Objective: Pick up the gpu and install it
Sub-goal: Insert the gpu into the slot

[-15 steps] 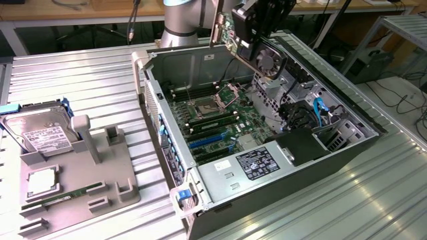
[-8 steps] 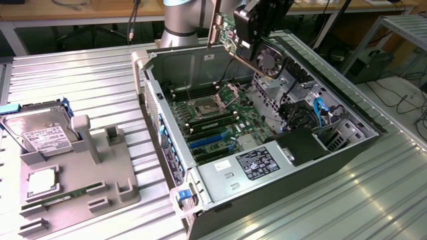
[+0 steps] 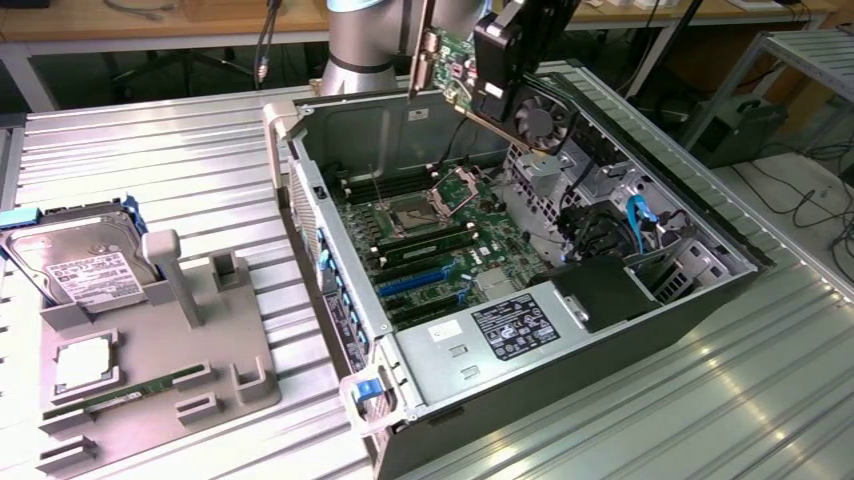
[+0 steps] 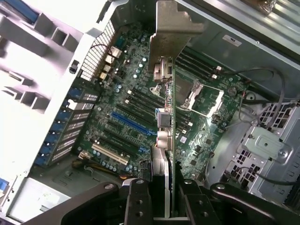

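- Black gripper (image 4: 164, 197) reaches down from above the open computer case (image 3: 694, 300), fingers clamped on the gpu (image 3: 514, 95).
- Gpu hangs tilted, clear above the motherboard (image 3: 441, 240), with its silver bracket (image 4: 171, 33) away from the fingers.

The gripper (image 3: 518, 40) holds the gpu (image 3: 538, 115) above the open computer case (image 3: 574, 390); a hard drive (image 3: 80, 265) stands in a grey holder (image 3: 247, 350) well apart.

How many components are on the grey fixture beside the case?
3: the hard drive propped at the far end of the fixture, a silver processor lying flat in the middle, a green memory stick near its front edge. The posts could hide something small.
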Available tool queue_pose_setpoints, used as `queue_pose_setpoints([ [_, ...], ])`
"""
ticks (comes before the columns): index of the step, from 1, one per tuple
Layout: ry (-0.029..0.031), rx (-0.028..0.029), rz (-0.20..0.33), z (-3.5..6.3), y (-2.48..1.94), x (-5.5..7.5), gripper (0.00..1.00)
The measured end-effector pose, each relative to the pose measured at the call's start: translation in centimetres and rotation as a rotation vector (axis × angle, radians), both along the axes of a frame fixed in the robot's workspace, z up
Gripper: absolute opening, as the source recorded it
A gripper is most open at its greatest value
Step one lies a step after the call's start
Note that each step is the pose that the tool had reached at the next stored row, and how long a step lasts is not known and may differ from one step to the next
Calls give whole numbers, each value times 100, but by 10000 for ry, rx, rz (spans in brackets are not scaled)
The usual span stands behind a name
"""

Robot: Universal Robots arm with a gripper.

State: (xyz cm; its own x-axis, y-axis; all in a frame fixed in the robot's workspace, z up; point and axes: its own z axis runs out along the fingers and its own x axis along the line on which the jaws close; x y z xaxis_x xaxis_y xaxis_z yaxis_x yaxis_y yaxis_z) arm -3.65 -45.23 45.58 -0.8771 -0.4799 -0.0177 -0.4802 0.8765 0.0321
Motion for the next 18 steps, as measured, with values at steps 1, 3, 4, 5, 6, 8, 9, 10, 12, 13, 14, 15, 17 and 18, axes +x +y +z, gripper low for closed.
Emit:
queue_pose_setpoints([
  [1,0,0,175,0,0,0,28],
  [3,0,0,415,0,0,0,28],
  [4,0,0,514,0,0,0,28],
  [5,0,0,619,0,0,0,28],
  [6,0,0,716,0,0,0,28],
  [8,0,0,926,0,0,0,28],
  [9,0,0,1025,0,0,0,28],
  [10,0,0,1207,0,0,0,28],
  [12,0,0,1447,0,0,0,28],
  [13,0,0,1603,0,0,0,28],
  [14,0,0,1729,0,0,0,28],
  [15,0,0,1866,0,0,0,28],
  [17,0,0,2191,0,0,0,28],
  [18,0,0,2328,0,0,0,28],
])
